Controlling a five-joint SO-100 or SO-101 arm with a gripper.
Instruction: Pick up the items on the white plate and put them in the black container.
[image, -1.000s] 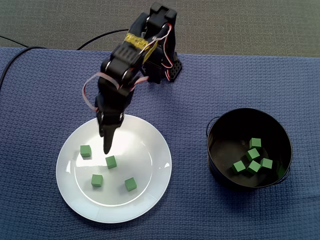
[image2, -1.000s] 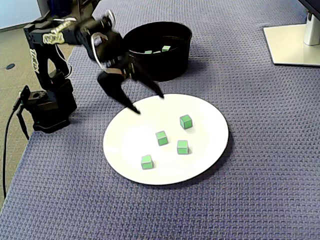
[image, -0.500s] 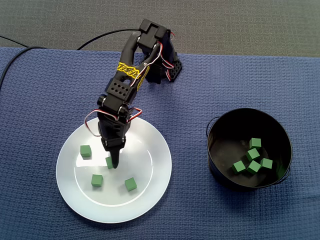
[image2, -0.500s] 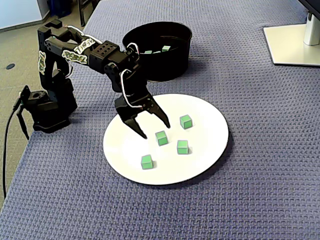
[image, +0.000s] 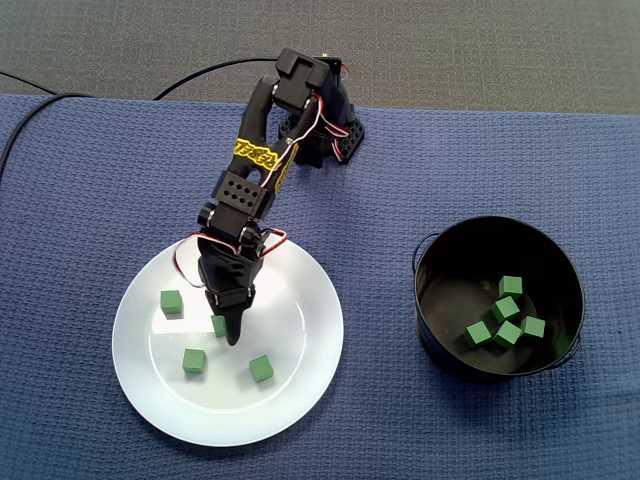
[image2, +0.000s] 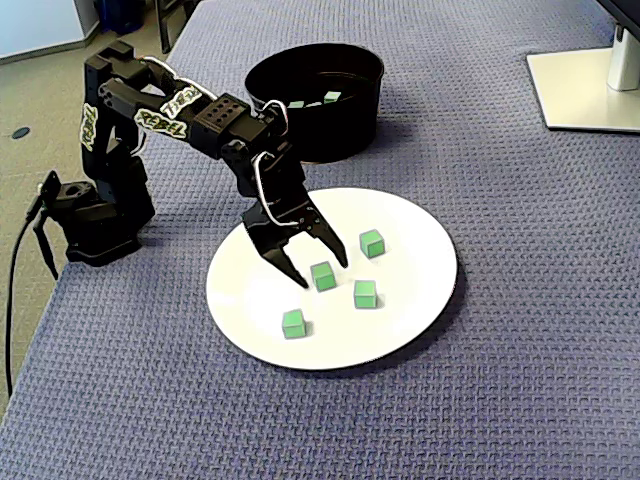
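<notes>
A white plate (image: 300, 300) (image2: 410, 270) holds several small green cubes in both fixed views. My gripper (image: 226, 330) (image2: 320, 270) is lowered onto the plate and open. Its two black fingers stand on either side of one green cube (image: 217, 325) (image2: 322, 277), which the arm partly hides from above. I cannot tell whether the fingers touch it. The other cubes (image: 171, 301) (image: 194, 360) (image: 261, 368) lie loose around it. The black container (image: 445, 280) (image2: 340, 135) sits apart from the plate with several green cubes (image: 507, 320) inside.
A blue woven cloth covers the table. The arm's base (image: 325, 135) (image2: 95, 220) stands behind the plate, with a black cable (image: 200, 75) running off. A white monitor foot (image2: 585, 90) sits at one far corner.
The arm stretched forward and down from above the plate's rim. The open fingers now straddle one cube near the plate's middle. No cube has moved.
</notes>
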